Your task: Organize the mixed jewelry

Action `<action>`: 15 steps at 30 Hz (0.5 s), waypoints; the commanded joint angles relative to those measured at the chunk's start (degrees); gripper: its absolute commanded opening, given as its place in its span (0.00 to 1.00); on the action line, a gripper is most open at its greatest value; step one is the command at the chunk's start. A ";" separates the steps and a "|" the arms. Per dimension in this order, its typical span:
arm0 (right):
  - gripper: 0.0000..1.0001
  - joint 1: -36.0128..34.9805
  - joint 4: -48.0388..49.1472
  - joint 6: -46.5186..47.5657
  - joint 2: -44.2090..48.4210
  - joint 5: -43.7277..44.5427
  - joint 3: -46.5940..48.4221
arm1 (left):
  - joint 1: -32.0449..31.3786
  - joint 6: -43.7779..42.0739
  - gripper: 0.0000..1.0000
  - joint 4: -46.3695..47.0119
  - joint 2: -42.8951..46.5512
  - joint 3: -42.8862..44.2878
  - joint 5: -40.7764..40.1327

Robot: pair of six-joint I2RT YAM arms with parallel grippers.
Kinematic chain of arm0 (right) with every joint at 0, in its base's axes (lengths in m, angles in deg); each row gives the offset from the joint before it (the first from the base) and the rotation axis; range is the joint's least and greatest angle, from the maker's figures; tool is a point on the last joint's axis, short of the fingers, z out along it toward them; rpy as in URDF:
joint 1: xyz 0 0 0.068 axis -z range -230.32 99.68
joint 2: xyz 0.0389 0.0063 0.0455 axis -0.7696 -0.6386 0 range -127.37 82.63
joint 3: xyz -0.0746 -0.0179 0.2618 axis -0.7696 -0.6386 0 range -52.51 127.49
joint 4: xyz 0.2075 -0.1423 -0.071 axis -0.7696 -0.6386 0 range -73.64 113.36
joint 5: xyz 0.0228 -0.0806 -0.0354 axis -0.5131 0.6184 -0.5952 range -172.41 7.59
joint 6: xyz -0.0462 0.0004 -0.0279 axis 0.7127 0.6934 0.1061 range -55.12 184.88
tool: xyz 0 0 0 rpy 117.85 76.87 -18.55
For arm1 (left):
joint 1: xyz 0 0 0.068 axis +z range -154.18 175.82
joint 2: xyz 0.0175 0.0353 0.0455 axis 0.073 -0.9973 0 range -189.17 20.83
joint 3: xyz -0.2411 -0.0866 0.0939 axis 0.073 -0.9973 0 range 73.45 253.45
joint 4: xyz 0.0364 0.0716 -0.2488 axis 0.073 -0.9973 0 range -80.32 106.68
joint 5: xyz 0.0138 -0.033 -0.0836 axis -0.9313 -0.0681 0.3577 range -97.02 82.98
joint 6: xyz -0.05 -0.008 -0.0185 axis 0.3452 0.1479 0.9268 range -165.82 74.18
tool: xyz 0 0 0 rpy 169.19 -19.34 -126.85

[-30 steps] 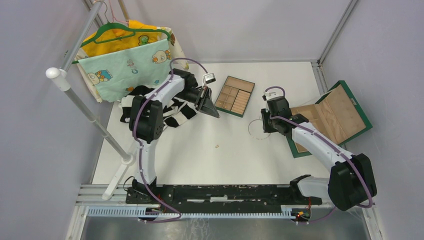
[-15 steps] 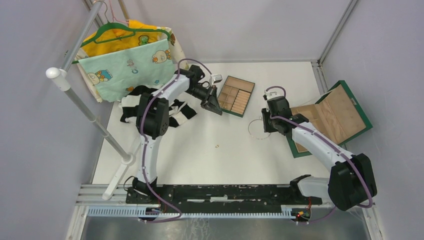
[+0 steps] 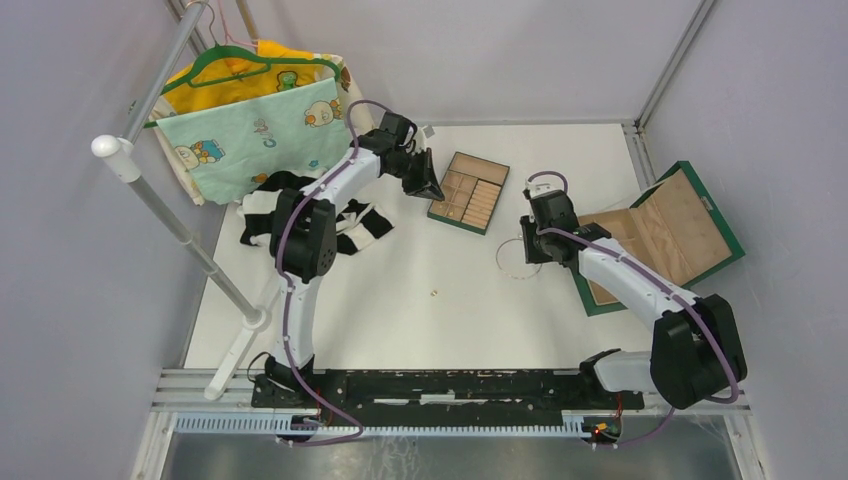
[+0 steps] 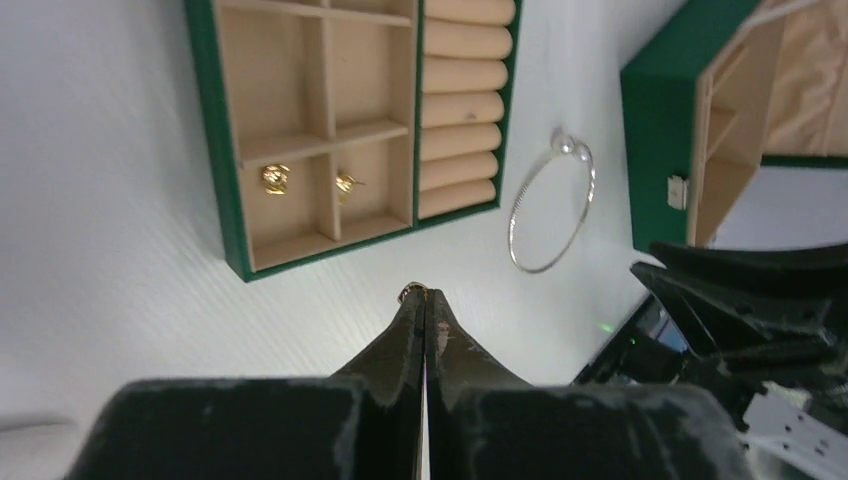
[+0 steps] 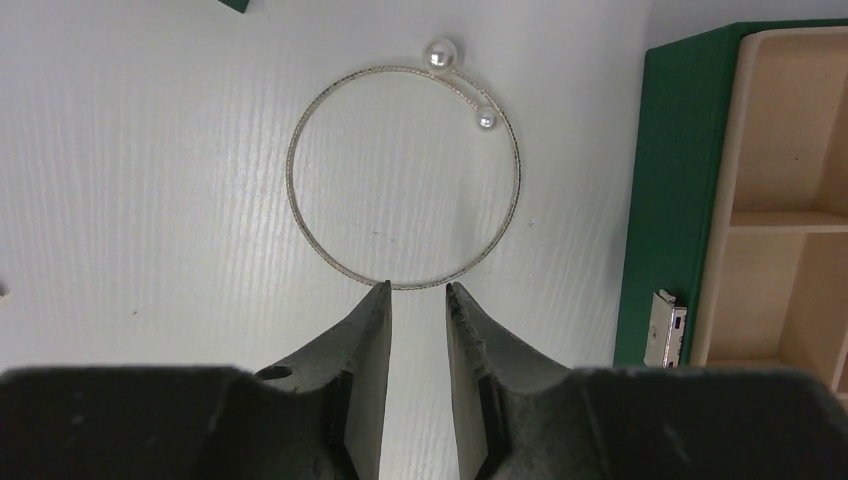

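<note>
Left gripper [image 4: 424, 298], fingers pressed together, hangs beside the green-rimmed tray [image 4: 212, 150], a tiny gold piece [image 4: 411, 292] at its tips. Right gripper [image 5: 415, 300], narrowly spread, hovers above the near rim of the pearl-tipped wire bangle [image 5: 441, 52] on the table [image 5: 150, 150].

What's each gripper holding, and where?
Left gripper: tiny gold piece pinched at the tips; which part, too small to tell. Right gripper: nothing; open above wire hoop's near arc.

Left arm [image 3: 335, 180] is stretched way out, left gripper [image 4: 424, 297] pinched on a tiny gold piece [image 4: 411, 291]. Right arm [image 3: 620, 275] is bent, right gripper [image 5: 417, 292] slightly parted, pointing down.
</note>
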 commanded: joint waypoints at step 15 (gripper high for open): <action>0.32 0.01 4.25 -1.58 0.01 3.24 0.92 | -2.74 3.07 0.02 3.38 -6.13 5.57 -15.98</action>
